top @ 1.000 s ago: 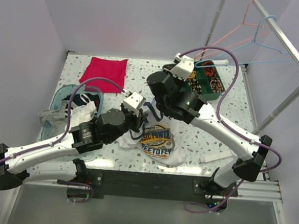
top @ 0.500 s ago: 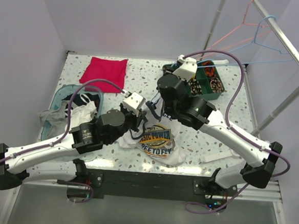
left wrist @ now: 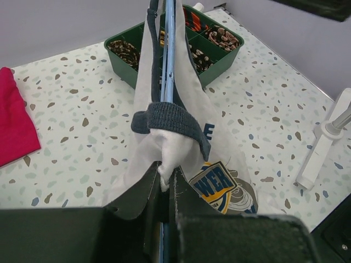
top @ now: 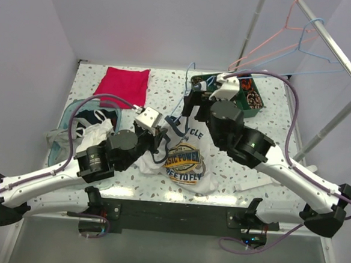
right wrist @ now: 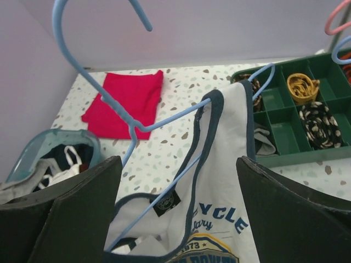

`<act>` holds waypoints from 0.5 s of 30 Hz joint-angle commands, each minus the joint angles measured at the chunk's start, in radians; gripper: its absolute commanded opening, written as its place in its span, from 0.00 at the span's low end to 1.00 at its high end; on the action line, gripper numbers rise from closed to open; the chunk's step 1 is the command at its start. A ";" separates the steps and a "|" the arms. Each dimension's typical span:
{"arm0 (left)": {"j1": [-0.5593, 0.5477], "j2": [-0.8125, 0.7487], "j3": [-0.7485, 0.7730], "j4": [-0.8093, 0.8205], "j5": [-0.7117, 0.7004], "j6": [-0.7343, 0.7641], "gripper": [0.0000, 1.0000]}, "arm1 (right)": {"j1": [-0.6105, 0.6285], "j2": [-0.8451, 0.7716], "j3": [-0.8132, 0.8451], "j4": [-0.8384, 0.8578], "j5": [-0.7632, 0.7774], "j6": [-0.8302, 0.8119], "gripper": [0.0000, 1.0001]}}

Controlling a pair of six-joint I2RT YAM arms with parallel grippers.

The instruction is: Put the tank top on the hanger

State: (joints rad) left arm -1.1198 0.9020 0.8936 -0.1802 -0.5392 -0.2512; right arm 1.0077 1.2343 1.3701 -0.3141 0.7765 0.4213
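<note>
The white tank top (top: 184,159) lies bunched at the table's front middle, its navy-trimmed upper part lifted. My left gripper (left wrist: 166,183) is shut on a pinch of its white fabric together with the light-blue hanger (left wrist: 169,55), whose wire rises straight up from the jaws. In the right wrist view, one strap of the tank top (right wrist: 233,159) is draped over the far shoulder of the hanger (right wrist: 164,118), and the hook stands high at the left. My right gripper (right wrist: 181,219) is open wide, with shirt and wire in front of it and nothing touching its fingers (right wrist: 82,213).
A green compartment tray (top: 251,102) sits at the back right, close behind my right gripper (top: 189,103). A red folded cloth (top: 123,84) lies at the back left. A blue basket of clothes (top: 74,121) is at the left. Pink and blue hangers (top: 308,41) hang on the rack rod (top: 335,49).
My right gripper has gone from shut to wide open while staying near the green tray. The left gripper has kept its hold, and the hanger now stands more upright.
</note>
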 commanded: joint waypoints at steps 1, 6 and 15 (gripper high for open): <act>0.003 -0.040 0.028 0.074 -0.008 -0.023 0.00 | 0.002 -0.131 -0.068 0.130 -0.135 -0.114 0.93; 0.003 -0.058 0.080 0.029 0.011 -0.020 0.00 | 0.002 -0.246 -0.120 0.201 -0.293 -0.177 0.97; 0.003 -0.020 0.362 -0.131 0.097 0.118 0.00 | 0.003 -0.355 -0.100 0.142 -0.270 -0.202 0.98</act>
State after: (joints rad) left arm -1.1198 0.8864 1.0870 -0.3248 -0.4854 -0.2092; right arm 1.0077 0.9188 1.2491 -0.1711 0.5083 0.2665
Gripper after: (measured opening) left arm 0.095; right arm 0.974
